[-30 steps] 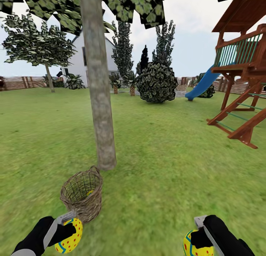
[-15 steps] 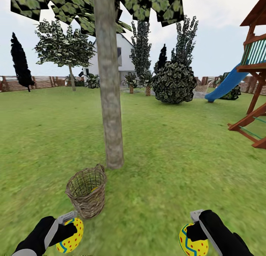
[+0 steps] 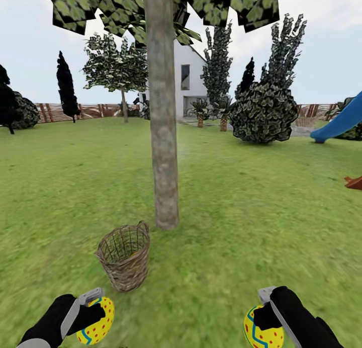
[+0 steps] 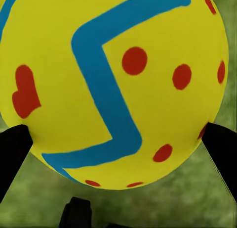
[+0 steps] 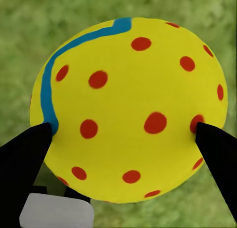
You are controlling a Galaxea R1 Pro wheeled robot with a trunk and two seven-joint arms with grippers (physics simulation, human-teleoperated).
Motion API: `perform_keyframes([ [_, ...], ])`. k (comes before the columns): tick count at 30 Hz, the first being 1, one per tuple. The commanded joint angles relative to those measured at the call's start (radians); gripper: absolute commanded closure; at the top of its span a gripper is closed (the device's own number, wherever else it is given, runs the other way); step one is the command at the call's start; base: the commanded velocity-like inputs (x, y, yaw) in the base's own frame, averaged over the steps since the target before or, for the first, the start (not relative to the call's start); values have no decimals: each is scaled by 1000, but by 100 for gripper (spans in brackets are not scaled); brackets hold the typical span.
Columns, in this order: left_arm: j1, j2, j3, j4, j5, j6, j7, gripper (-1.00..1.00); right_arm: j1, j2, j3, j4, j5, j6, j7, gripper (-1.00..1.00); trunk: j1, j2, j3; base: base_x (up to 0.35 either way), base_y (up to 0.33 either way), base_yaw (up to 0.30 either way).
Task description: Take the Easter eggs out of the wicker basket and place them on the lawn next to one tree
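— Both sets of jaws are clamped on something, yes?

— Yes. From the head view the left gripper (image 3: 98,308) grips a yellow Easter egg (image 3: 96,320) with red dots and a teal band, low at the left edge. The right gripper (image 3: 261,313) pinches a second egg (image 3: 262,330) with a blue zigzag, low at the right.

— How do the jaws sit on them?

— In the left wrist view the egg (image 4: 113,84) looms large, a black finger (image 4: 12,149) pressed against each flank. In the right wrist view the second egg (image 5: 131,109) has a dark fingertip (image 5: 24,154) touching either side, blurred green grass behind it.

— And the wicker basket?

— It (image 3: 124,257) stands upright on the lawn (image 3: 261,202), ahead of the left gripper and apart from it. Through the weave near the far inner wall there's a small yellow patch (image 3: 131,254); it could be a third egg, but I can't tell for sure.

— The tree?

— Its grey-brown trunk (image 3: 164,116) rises just behind the basket, slightly to the right, near it but not touching. Leaves spread across the top.

— Anything farther off?

— A round dark bush (image 3: 263,114), a white house (image 3: 188,81), a wooden fence (image 3: 95,110), a near-black cypress (image 3: 66,86), and the tip of a blue slide (image 3: 339,124) at the right edge.
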Motion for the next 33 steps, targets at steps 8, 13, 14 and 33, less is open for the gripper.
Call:
perform_keyframes([
  [8, -1, -13, 4, 0, 4, 6, 5, 100, 0, 1, 6, 15, -2, 2, -1, 100, 0, -1, -1, 111, -330, 288],
  [13, -1, -13, 4, 0, 4, 6, 5, 100, 0, 3, 5, 37, 0, 0, -1, 100, 0, -1, -1, 116, -330, 289],
  [14, -1, -13, 4, 0, 4, 6, 5, 100, 0, 3, 5, 38, 0, 0, -1, 100, 0, -1, -1, 117, -330, 288],
  [33, -1, -14, 0, 1, 1, 6, 3, 100, -6, 5, -2, 26, -1, 0, -23, 100, 0, -1, -1, 133, -324, 288],
])
